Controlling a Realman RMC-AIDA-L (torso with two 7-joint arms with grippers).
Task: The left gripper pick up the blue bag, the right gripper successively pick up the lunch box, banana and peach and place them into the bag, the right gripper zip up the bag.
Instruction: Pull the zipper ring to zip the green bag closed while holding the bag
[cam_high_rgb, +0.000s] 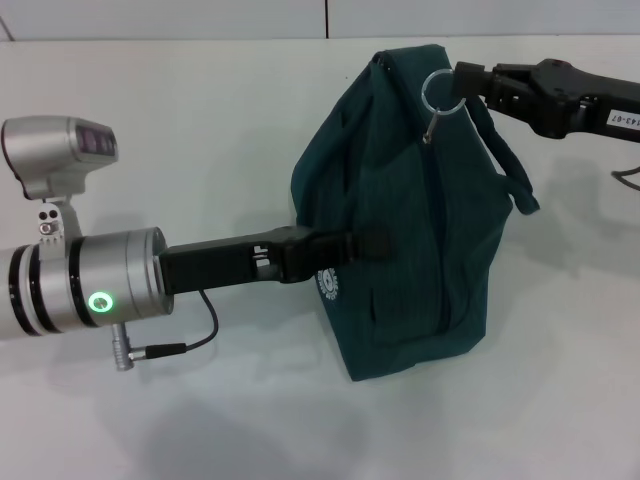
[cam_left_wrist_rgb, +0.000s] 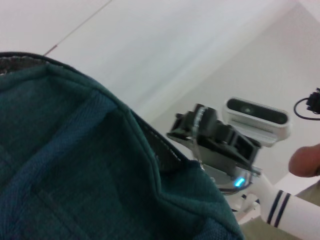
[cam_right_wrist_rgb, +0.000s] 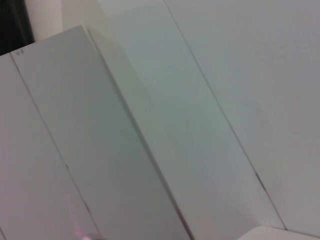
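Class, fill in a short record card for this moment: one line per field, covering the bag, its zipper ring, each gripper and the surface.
bag: blue bag, standing upright on the white table, top looks closed
zipper ring: ring pull at the bag's top edge
left gripper: left gripper reaches in from the left, jaws shut on the bag's side near the round white logo
right gripper: right gripper at the top right, jaws shut on the ring pull
food items: none in view

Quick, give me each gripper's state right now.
Left gripper: shut on the blue bag, gripping its side.
Right gripper: shut on the bag's zipper ring.
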